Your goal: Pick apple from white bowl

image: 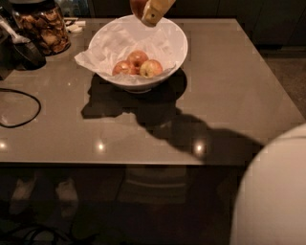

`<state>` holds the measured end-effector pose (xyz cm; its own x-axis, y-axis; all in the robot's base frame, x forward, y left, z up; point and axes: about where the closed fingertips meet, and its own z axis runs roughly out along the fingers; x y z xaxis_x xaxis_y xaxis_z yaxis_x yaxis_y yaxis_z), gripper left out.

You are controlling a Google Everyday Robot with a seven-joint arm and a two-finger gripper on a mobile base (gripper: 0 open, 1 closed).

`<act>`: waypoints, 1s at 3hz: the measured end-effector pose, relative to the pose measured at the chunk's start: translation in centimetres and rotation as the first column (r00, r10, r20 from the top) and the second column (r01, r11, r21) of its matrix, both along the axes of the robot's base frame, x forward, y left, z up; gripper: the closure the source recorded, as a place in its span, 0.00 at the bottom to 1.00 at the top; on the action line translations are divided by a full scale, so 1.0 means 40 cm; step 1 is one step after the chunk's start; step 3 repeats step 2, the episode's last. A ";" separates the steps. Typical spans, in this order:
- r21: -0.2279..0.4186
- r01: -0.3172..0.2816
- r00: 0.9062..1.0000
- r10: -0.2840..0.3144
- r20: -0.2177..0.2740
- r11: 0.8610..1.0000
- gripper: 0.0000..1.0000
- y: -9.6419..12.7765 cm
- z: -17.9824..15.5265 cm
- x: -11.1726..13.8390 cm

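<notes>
The white bowl [178,44], lined with crumpled white paper, stands at the back middle of the table. Three apples lie in it: a reddish one [122,68], a red-orange one [137,58] and a yellow-green one with a blush [151,68]. My gripper [146,14] hangs at the top edge of the view, above the bowl's far rim. One tan finger [154,10] shows, and a red apple [136,6] is pressed against its left side, lifted clear of the bowl. The rest of the gripper is cut off by the frame.
A glass jar of brown snacks [42,28] stands at the back left beside a dark appliance [21,50]. A black cable [19,107] loops on the left of the grey table [229,95]. My white body [272,191] fills the lower right corner.
</notes>
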<state>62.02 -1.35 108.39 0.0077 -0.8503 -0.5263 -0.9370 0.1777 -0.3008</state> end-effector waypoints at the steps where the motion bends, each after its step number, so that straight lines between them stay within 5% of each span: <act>1: -0.005 0.033 0.999 -0.033 -0.044 0.999 1.00 -0.003 -0.029 -0.043; 3: -0.010 0.032 0.998 -0.033 -0.054 0.999 1.00 0.000 -0.042 -0.045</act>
